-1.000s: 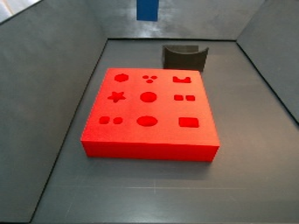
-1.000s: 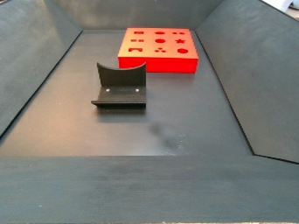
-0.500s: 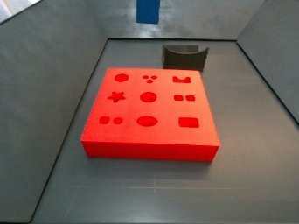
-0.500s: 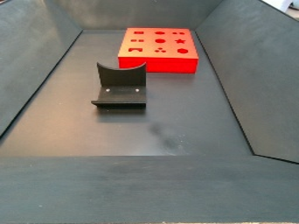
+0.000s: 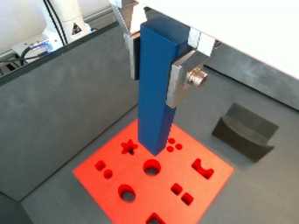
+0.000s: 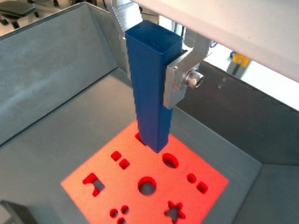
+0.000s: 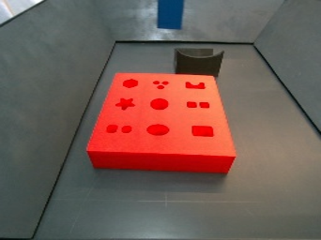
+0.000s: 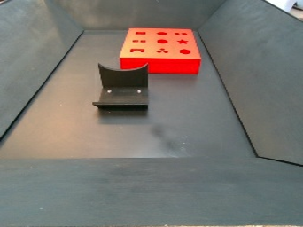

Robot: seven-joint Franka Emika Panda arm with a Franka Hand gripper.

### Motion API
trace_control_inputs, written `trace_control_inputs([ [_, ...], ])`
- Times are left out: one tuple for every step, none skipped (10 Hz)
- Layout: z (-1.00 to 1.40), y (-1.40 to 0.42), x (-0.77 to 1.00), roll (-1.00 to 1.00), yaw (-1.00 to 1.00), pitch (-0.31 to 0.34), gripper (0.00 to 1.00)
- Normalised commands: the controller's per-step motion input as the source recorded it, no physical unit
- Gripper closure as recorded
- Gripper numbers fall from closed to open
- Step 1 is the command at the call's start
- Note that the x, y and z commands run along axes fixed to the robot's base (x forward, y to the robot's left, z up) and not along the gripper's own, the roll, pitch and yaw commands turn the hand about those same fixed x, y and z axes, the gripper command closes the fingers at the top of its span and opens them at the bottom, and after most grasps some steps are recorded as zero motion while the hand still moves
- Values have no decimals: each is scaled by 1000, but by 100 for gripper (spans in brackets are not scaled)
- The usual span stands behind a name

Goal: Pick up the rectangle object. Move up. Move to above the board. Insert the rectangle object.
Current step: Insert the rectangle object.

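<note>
In a wrist view, the gripper (image 5: 156,54) hangs high over the red board (image 5: 111,179), its silver fingers (image 5: 181,77) clamped on the upper part of the blue bar (image 5: 158,96). The bar hangs upright, its lower end in the air above the board's cut-out holes. The dark grey holder (image 5: 246,131) stands on the floor beside the board.

In a wrist view from the opposite side, the gripper (image 6: 156,59) grips the blue bar (image 6: 153,96) the same way, a finger (image 6: 180,74) pressed flat against one face. The board (image 6: 128,166) lies below.

In a side view, only the bar's lower end (image 7: 170,13) shows at the upper edge, above the far side of the bin; the board (image 7: 163,157) lies flat and the holder (image 7: 200,61) stands behind it.

In a side view from the far end, the holder (image 8: 122,88) stands near the middle of the floor and the board (image 8: 162,62) lies beyond it; the gripper and bar are out of sight.
</note>
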Motion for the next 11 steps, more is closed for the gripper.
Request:
trace_control_inputs([
  [-31, -154, 731, 117, 0, 63, 100],
  [-34, -200, 797, 190, 0, 109, 100],
  [-66, -206, 757, 207, 0, 114, 100],
  [-131, -197, 674, 254, 0, 130, 100],
  [-180, -194, 623, 280, 17, 157, 100],
  [-186, -189, 649, 271, 14, 179, 100],
  [-223, -157, 691, 241, 0, 171, 100],
  [-297, -100, 671, 176, 0, 136, 100],
  [-323, -94, 640, 144, 0, 100, 100],
  [-334, -83, 574, 111, 11, 67, 100],
  [-317, -106, 583, 111, 26, 53, 100],
])
